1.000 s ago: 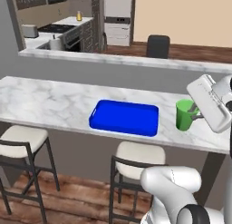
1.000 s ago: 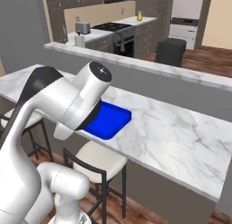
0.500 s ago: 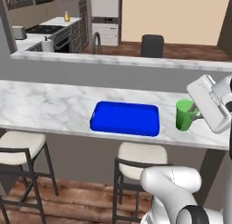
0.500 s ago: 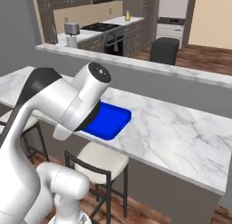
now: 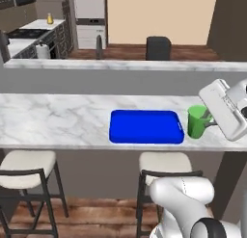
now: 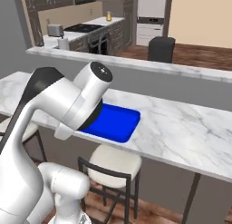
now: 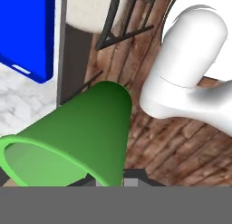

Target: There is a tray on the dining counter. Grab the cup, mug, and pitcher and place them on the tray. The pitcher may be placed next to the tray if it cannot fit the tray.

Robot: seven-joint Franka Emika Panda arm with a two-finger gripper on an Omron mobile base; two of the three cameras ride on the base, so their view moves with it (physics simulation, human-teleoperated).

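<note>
Pinching the green cup (image 5: 196,121) by its rim, the gripper (image 5: 208,121) holds it just right of the blue tray (image 5: 146,126), near the bench (image 5: 58,121) edge; a thin grip could let it slip and topple.

Long white marble dining counter (image 5: 58,121) with grey veins, running left to right, raised grey back ledge (image 5: 120,65) behind. Flat bright blue tray (image 5: 146,126) lying on the marble near the front edge, right of middle, nothing in it. Just beside the tray's right end, a green cup (image 5: 197,121), upright over the counter; contact with the marble cannot be told. Same blue tray on the counter in the right base view, partly behind the arm.
</note>
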